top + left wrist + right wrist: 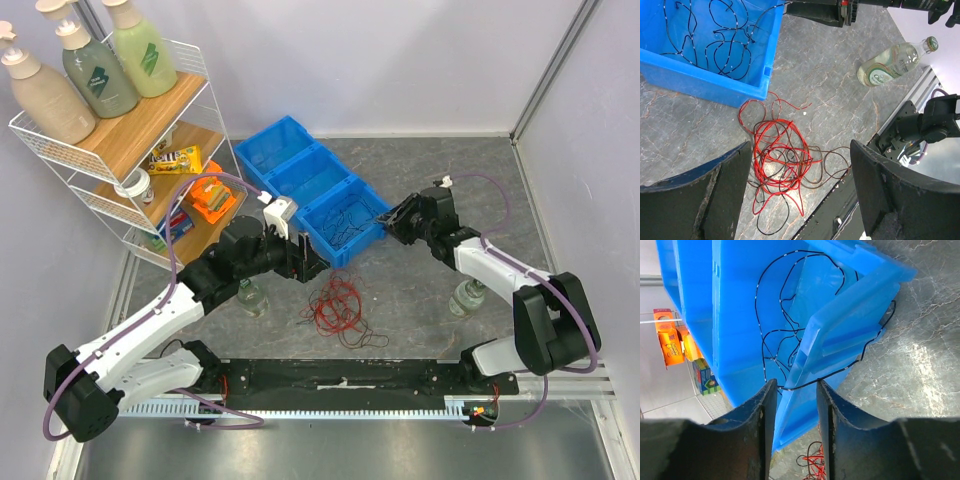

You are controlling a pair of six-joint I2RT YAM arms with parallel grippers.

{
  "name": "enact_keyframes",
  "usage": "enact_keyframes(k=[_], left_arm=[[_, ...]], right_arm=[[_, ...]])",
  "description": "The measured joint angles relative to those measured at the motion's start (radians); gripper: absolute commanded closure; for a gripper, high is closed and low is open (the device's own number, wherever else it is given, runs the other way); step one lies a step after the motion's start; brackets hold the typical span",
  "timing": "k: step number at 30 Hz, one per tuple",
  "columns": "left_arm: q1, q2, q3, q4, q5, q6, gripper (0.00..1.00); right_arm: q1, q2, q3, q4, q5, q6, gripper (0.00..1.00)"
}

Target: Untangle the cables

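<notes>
The cables are a tangle of thin red and black wires lying on the grey table just in front of the nearest blue bin. My left gripper hovers over them, open and empty. In the left wrist view the tangle lies between and beyond the wide-apart fingers. My right gripper is at the bin's right corner. In the right wrist view its jaws stand slightly apart, with a separate black wire draped over the bin wall crossing at their tips.
Several black wires lie inside the nearest of three joined blue bins. A clear bottle stands by the left arm and another by the right. A wire shelf rack with bottles and snacks stands far left. A black rail runs along the near edge.
</notes>
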State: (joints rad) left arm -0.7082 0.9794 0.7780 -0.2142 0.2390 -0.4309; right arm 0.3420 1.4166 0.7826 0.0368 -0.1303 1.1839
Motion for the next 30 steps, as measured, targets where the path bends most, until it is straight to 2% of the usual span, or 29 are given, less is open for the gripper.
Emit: enact_keyframes(k=[3, 6, 14, 17, 23, 30], left_arm=[[0.0, 0.0, 0.0, 0.0, 0.0, 0.0, 0.15], [0.0, 0.0, 0.0, 0.0, 0.0, 0.0, 0.15], [0.0, 0.0, 0.0, 0.0, 0.0, 0.0, 0.15], [0.0, 0.0, 0.0, 0.0, 0.0, 0.0, 0.15], [0.0, 0.007, 0.0, 0.0, 0.0, 0.0, 0.15], [0.0, 0.01, 0.0, 0.0, 0.0, 0.0, 0.15]], right_arm=[[-0.005, 0.008, 0.013, -0.008, -0.003, 0.001, 0.69], [-0.006, 0.023, 0.026, -0.01, -0.003, 0.005, 0.71], [-0.008, 0.038, 0.036, -0.007, -0.01, 0.021, 0.96], [-0.01, 0.037, 0.037, -0.006, -0.013, 0.026, 1.0], [-0.009, 0.022, 0.037, -0.024, -0.014, 0.019, 1.0], [0.007, -0.036, 0.095, -0.123, 0.001, -0.027, 1.0]])
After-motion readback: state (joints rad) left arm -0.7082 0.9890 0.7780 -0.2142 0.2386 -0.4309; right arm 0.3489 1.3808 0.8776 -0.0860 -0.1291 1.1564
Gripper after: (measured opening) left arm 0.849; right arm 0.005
